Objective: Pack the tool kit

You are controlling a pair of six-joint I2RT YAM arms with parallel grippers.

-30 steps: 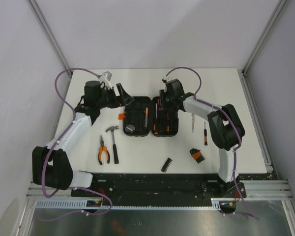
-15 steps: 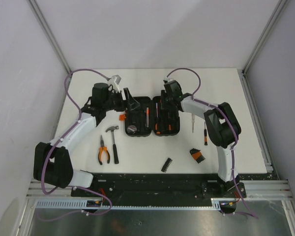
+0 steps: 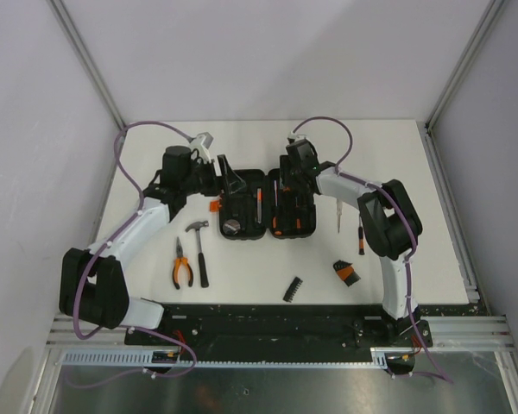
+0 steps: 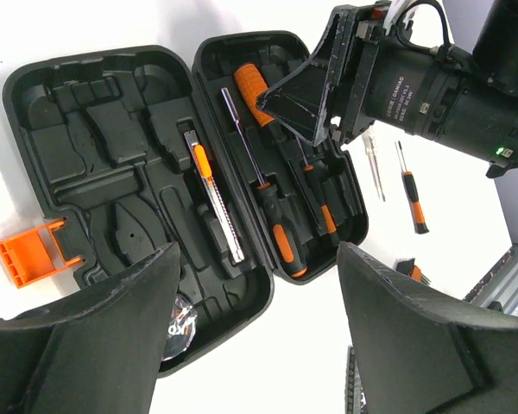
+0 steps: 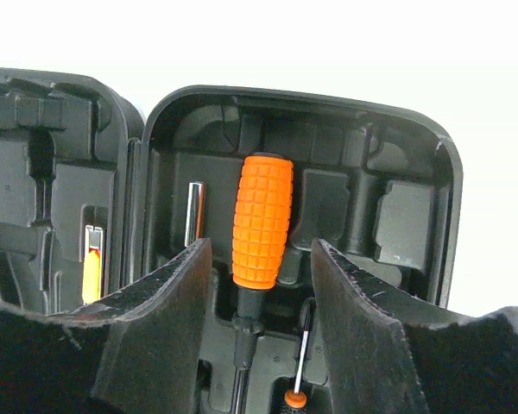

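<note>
Moved: the left claw (image 4: 259, 250) has swung in from the upper left and now hangs over the left half of the black hinged plastic case (image 4: 95, 147). The right claw (image 5: 261, 246) has parted its fingers.
Left claw: spread wide, nothing between the fingers.
Right claw: fingers either side of the ribbed orange screwdriver handle (image 5: 263, 198), a slim gap on each side, so it is let go.
Case: lies open and flat at the centre of the white table (image 3: 242, 276), both halves facing up.
Right half: the orange-handled screwdriver lies in its slot, slimmer black-and-orange drivers below it.
By the hinge: silver-and-orange utility knife (image 4: 211, 198).
Left half: mostly bare slots, with a round tape measure (image 3: 230, 227) at the lower edge.
Orange latch piece (image 4: 30, 254): at the case's left edge; whether it is attached is hard to say.
Loose, lower left: orange-handled pliers (image 3: 182, 266) and black hammer (image 3: 198, 250).
Loose, right: two small screwdrivers (image 3: 360, 235).
</note>
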